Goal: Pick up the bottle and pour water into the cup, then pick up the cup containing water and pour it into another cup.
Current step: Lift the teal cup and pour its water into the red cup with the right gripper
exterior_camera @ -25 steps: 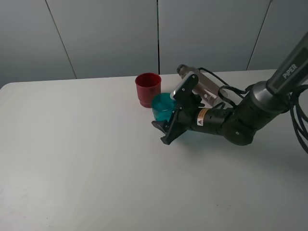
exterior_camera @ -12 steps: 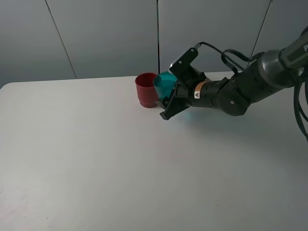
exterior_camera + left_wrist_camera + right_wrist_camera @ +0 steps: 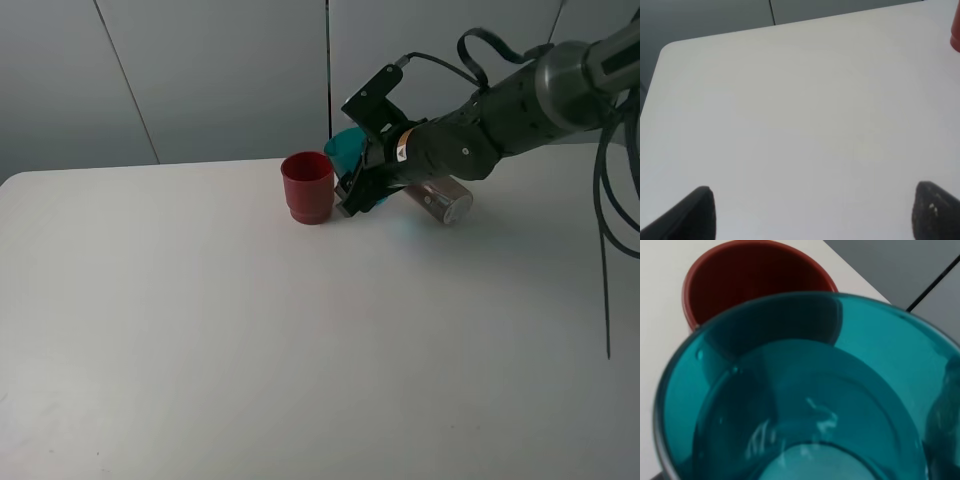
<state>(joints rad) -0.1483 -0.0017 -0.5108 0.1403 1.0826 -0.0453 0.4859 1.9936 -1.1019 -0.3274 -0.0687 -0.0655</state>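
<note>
your right pincer (image 3: 362,185) is clamped on the translucent teal plastic tumbler (image 3: 343,150), raised off the tabletop (image 3: 250,330); the opaque red plastic cup (image 3: 307,187) stands just ahead of it, lower; the smoky grey-brown plastic bottle (image 3: 440,200) lies behind it; first pour looks done, second remains; your left pincer (image 3: 812,210) gapes apart, empty.

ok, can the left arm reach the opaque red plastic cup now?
Probably yes: nothing lies on the white table toward the red cup; the right pincer with the translucent teal tumbler crowds its far side.
</note>
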